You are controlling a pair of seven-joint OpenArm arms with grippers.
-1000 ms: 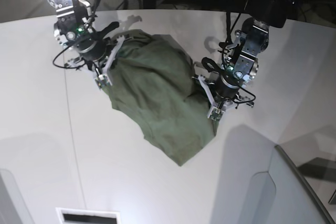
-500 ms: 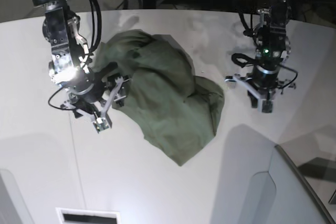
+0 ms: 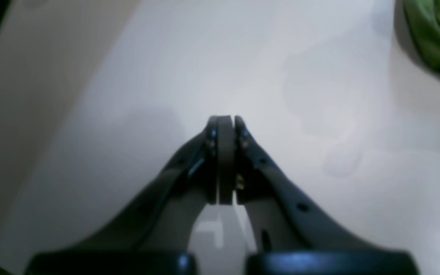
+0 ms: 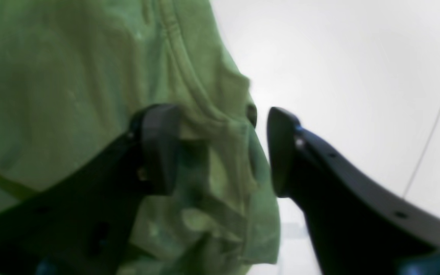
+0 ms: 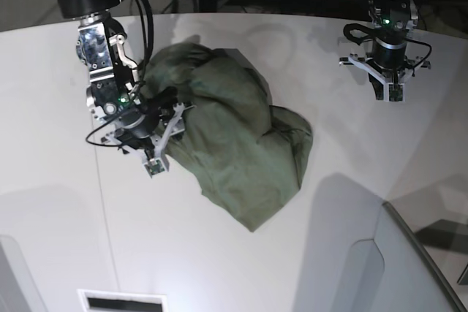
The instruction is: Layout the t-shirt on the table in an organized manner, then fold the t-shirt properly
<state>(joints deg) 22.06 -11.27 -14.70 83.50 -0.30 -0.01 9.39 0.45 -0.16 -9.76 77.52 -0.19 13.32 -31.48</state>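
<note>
Right gripper (image 4: pixel 220 152): jaws parted, straddling a hemmed fold of the soft olive-green cotton t-shirt (image 5: pixel 227 144), nothing clamped yet; cloth lies against the left pad, right pad over bare table

Left gripper (image 3: pixel 225 126): jaws closed on nothing, hovering over bare surface at 2 o'clock of the shirt, well apart

T-shirt: crumpled heap mid-way on the large smooth white tabletop (image 5: pixel 241 268), not spread

Step, judged: layout, re-gripping the 9 o'clock edge

Next calls for: closing on the hem, then drawing it outward toward 9 o'clock
</note>
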